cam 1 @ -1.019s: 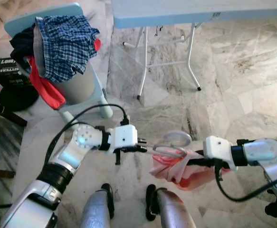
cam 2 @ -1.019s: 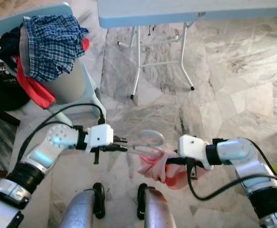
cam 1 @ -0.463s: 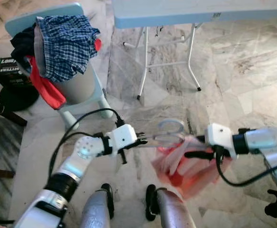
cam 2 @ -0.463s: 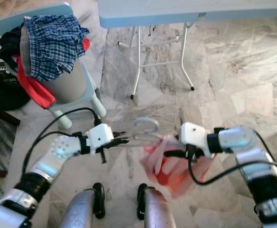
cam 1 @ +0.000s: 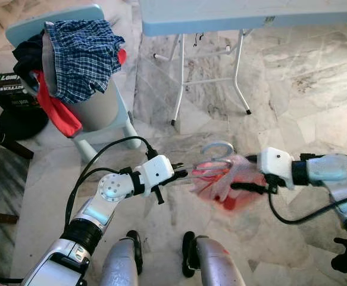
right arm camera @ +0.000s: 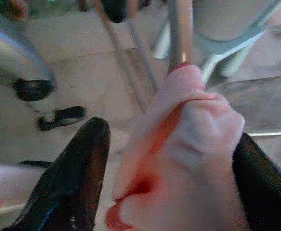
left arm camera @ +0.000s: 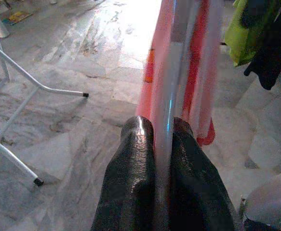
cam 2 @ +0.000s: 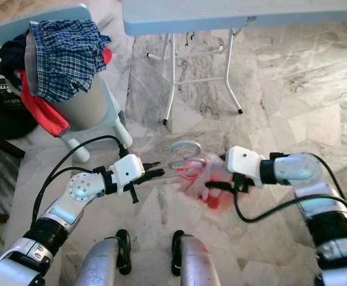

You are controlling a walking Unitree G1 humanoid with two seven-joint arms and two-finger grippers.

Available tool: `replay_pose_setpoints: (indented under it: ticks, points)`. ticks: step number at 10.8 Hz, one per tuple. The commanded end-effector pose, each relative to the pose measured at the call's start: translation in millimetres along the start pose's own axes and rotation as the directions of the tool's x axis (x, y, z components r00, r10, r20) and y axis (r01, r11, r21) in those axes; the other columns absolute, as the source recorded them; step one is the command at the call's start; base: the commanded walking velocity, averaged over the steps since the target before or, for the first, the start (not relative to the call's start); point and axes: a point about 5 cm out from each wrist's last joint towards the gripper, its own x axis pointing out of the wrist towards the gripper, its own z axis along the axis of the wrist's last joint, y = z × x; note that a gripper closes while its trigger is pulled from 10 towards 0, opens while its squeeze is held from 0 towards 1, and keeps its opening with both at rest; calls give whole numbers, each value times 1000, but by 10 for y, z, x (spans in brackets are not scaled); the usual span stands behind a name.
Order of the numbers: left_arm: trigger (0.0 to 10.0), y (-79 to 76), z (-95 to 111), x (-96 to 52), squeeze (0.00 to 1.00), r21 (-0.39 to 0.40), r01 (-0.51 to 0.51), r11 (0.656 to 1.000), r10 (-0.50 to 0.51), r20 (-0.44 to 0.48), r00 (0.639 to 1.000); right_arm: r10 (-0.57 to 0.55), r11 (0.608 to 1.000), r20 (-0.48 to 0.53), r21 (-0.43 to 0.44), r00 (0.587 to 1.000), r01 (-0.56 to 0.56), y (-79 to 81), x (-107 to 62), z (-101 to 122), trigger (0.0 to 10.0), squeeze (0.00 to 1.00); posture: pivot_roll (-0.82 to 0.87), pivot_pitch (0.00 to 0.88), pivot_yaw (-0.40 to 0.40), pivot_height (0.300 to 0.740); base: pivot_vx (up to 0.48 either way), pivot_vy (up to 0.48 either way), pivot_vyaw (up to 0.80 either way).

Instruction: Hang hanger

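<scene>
Left eye view: the left gripper (cam 1: 182, 173) and right gripper (cam 1: 244, 186) meet in front of the robot's knees, above the marble floor (cam 1: 292, 89). Between them is a pale hanger (cam 1: 216, 156) with a pink-and-red cloth (cam 1: 230, 182) bunched on it — hook upward, cloth blurred. A chair (cam 1: 96, 113) heaped with clothes (cam 1: 81, 56) stands at the far left; a folding table (cam 1: 221, 15) is ahead.

Right eye view: same scene; the hanger (cam 2: 185, 154) sits just beside the left gripper's tip, and the cloth (cam 2: 206, 182) reaches to the right gripper.

Left wrist view: both black fingers (left arm camera: 130, 187) are clamped on the hanger's pale bar (left arm camera: 171, 120), the cloth hanging past it.

Right wrist view: the fingers (right arm camera: 73, 178) stand apart on either side of the bunched cloth (right arm camera: 179, 163) — whether they press it, I cannot tell.
</scene>
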Motion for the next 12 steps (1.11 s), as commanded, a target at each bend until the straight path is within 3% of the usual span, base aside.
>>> replay_pose_setpoints:
  ticks: [1, 3, 4, 7, 9, 10, 11, 12]
  points:
    - [0, 51, 8, -39, 0, -13, -64, 998, 65, 28, 998, -30, 999, -20, -13, 999, 30, 17, -3, -58, 10000, 1000, -42, 252, -47, 740, 0, 0, 0]
    - [0, 18, -1, -32, 0, -15, -58, 998, 58, 31, 998, -92, 995, -15, -37, 996, 92, -10, 20, -64, 10000, 1000, -45, 255, -46, 740, 0, 0, 0]
    - [0, -17, -5, -21, 0, -15, -40, 999, 40, 31, 999, -179, 981, 27, -71, 984, 180, -107, 40, -10, 10000, 1000, -46, 255, -45, 740, 0, 0, 0]
    - [0, -35, 11, 12, 0, -13, -33, 999, 33, 38, 999, -290, 951, 83, -89, 953, 297, -215, 57, 57, 10000, 1000, -49, 252, -46, 740, 0, 0, 0]
    - [0, 10, 2, 3, 0, 4, -89, 996, 89, 26, 996, -420, 899, 106, -89, 901, 429, -282, -1, 48, 10000, 1000, -48, 250, -48, 740, 0, 0, 0]
    - [0, 60, -20, -11, 0, 22, -139, 990, 139, 1, 990, -532, 838, 114, -73, 839, 541, -351, -84, 41, 10000, 1000, -49, 251, -48, 740, 0, 0, 0]
    - [0, 111, -69, -29, 0, 47, -189, 981, 191, -45, 981, -676, 730, 110, -36, 729, 682, -434, -223, 10, 10000, 1000, -49, 253, -44, 740, 0, 0, 0]
    - [0, 121, -80, -37, 0, 50, -200, 978, 203, -53, 978, -721, 689, 97, -9, 686, 725, -438, -270, -30, 10000, 1000, -50, 253, -43, 740, 0, 0, 0]
